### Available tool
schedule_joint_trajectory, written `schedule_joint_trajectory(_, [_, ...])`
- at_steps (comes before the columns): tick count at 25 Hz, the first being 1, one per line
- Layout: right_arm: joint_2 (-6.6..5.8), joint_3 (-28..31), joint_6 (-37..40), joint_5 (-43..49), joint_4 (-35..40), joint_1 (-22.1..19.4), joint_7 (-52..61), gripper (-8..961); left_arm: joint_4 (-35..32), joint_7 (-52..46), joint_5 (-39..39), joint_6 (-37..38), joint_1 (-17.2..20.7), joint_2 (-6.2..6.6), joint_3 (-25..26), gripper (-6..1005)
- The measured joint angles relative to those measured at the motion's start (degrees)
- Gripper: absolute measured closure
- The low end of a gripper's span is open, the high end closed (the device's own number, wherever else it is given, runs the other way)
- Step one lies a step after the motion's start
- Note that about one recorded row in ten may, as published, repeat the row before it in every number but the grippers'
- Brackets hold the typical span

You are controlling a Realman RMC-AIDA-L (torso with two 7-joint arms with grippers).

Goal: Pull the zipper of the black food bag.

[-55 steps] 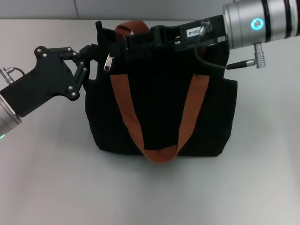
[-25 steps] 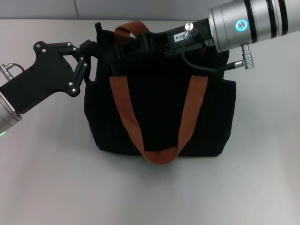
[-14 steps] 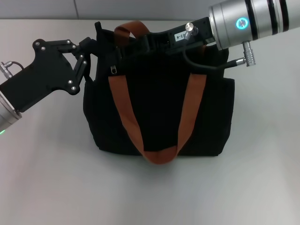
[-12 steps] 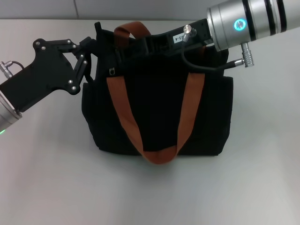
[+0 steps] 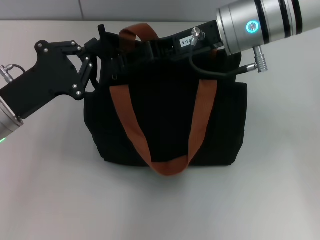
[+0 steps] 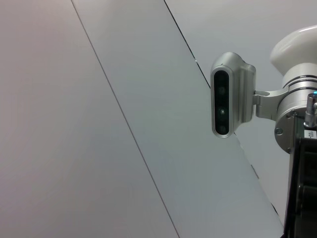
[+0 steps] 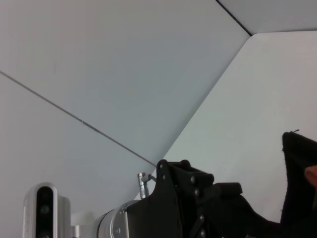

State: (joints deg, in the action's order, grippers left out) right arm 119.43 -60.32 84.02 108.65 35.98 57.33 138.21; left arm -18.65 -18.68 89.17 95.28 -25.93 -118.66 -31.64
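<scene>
Left claw (image 5: 102, 45) grips black food bag (image 5: 167, 120) corner, ten o'clock | right claw (image 5: 131, 54) on top edge, grip unclear to us | zipper pull barely visible, progress unjudgeable

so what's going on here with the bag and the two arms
A two-armed robot is working along the top edge of the black food bag on the table. The left gripper holds the bag's top left corner, and the right gripper reaches along the zip line from the other side. The zipper pull itself is barely visible.
</scene>
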Motion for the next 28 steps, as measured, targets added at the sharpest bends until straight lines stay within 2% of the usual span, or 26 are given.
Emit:
schedule_joint_trajectory(11, [0.07, -0.21, -1.39, 0.11, -0.30, -0.04, -0.08, 529, 0.01, -0.03, 0.04, 0.48, -0.08, 0.00, -0.17, 977])
schedule_joint_trajectory(18, [0.19, -2.90, -3.82, -0.07, -0.36, 0.25, -0.08, 542, 0.14, -0.04, 0.12, 0.56, -0.45, -0.02, -0.48, 977])
schedule_joint_trajectory(23, [0.20, -2.69, -3.92, -0.10, -0.16, 0.11, -0.05, 668, 0.51, -0.04, 0.12, 0.61, -0.61, -0.08, -0.54, 977])
schedule_joint_trajectory(28, [0.20, -2.68, -3.98, -1.37, 0.03, -0.24, -0.01, 664, 0.72, -0.04, 0.12, 0.72, -0.61, -0.09, -0.44, 977])
